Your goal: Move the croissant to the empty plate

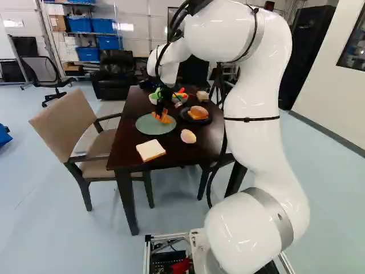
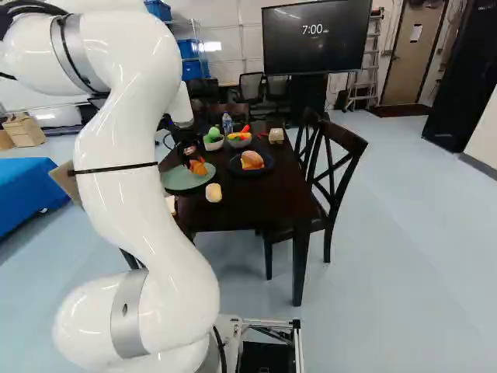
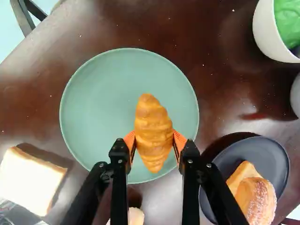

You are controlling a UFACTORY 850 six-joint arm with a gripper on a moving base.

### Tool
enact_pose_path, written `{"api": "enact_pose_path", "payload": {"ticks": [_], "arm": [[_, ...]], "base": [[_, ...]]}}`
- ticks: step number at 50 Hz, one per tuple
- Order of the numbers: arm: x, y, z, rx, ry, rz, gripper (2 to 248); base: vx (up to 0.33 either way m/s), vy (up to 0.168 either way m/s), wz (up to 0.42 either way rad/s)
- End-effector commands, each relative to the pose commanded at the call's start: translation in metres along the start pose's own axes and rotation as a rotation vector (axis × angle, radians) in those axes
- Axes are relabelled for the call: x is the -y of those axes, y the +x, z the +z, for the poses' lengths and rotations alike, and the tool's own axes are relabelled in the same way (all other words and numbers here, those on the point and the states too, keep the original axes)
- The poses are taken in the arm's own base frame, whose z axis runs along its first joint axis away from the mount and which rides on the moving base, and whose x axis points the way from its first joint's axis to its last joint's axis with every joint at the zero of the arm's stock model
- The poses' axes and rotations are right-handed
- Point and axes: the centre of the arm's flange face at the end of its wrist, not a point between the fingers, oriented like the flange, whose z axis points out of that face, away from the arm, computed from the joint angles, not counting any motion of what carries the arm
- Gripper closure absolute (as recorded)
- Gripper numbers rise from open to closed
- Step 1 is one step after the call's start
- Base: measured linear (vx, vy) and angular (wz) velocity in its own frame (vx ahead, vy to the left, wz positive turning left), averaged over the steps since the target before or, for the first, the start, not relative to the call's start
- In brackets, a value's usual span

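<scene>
The croissant (image 3: 152,126) sits between the pincer's (image 3: 153,149) pads (image 3: 178,140).The croissant (image 3: 152,117) is gripped within the pincer (image 1: 162,116).

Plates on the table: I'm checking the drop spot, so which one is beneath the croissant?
The green plate, beneath the croissant in the hand; the dark plate has other bread on it.
</scene>
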Motion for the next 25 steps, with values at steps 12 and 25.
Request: {"api": "enact_pose_path", "payload": {"ticks": [12, 25], "arm": [[0.0013, -0.0014, 0.0000, 0.015, 0.014, 0.000, 131], [0.0013, -0.0014, 0.0000, 0.015, 0.014, 0.000, 131]], "base": [[0.000, 0.000, 0.000], [0.000, 0.000, 0.000]]}}
